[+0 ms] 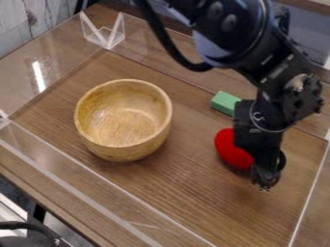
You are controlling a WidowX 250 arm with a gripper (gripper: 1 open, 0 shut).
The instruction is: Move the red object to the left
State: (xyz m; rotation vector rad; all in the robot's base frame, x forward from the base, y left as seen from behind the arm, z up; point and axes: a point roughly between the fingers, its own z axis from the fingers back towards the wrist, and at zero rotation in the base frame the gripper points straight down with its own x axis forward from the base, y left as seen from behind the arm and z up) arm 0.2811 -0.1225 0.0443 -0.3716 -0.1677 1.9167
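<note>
- We see the end effector [261, 172] reaching down over the right side of the bench [161, 188], its jaws spread wide, nothing visibly clasped between them.
- Close against it sits the red toy fruit [233, 150], partly screened from our camera by the dark fingers; whether they touch it we cannot tell.
- We judge the fruit light and fairly firm, likely a hollow plastic toy, sturdy enough for a moderate squeeze.
- Its glossy, rounded skin looks slippery to us; a grip high on the curve could send it rolling.
- We would take hold across the widest part of its body, low and centered, with a finger on each side, leaving the tip alone.
- Beyond the fruit, a green block [226, 102] lies apart, and the wooden bowl [123, 120] stands to its left, across bare wood.
</note>
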